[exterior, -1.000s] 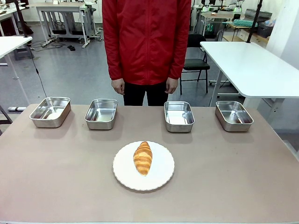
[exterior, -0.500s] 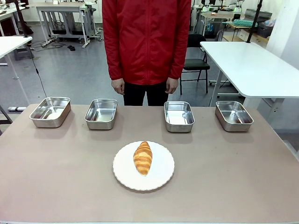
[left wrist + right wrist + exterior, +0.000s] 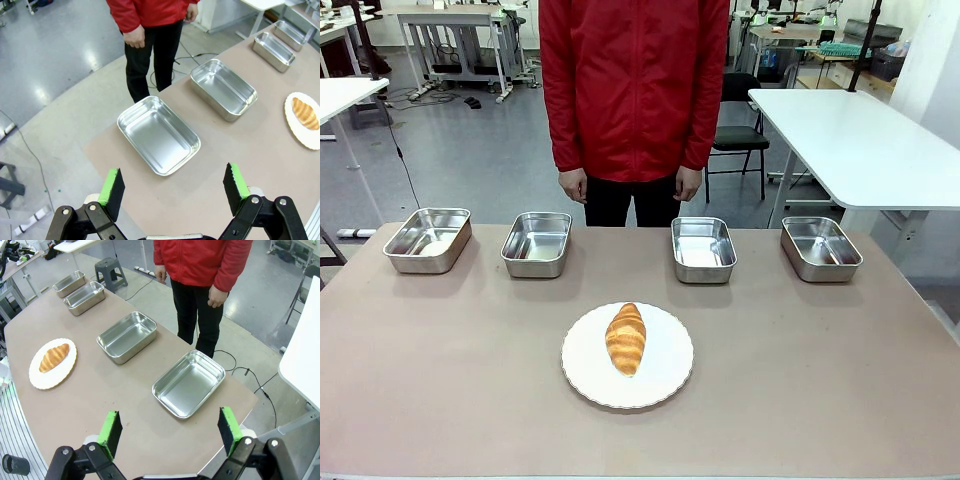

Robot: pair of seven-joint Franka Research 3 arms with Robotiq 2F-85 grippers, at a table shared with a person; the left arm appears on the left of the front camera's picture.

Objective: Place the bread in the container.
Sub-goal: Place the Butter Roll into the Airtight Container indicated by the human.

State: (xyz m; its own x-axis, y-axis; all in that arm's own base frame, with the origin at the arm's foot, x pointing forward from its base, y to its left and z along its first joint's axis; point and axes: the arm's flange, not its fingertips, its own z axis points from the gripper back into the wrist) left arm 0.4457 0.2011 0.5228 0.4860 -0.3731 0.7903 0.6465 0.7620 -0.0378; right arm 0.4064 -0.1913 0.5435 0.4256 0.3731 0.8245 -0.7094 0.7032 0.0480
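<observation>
1. Left gripper: spread wide, pinching nothing. Right gripper: likewise spread and empty.
2. Calls for a descent onto the croissant, lying on the white plate at the table's near middle. Best pinched gently across the thick middle, as likely soft and flaky.
3. Then lift clear of the rim and release low into one of four steel pans along the far edge; cannot tell which.
4. Hang high, one wrist over each table end, tilted down at the end pans, well apart from the croissant.
</observation>
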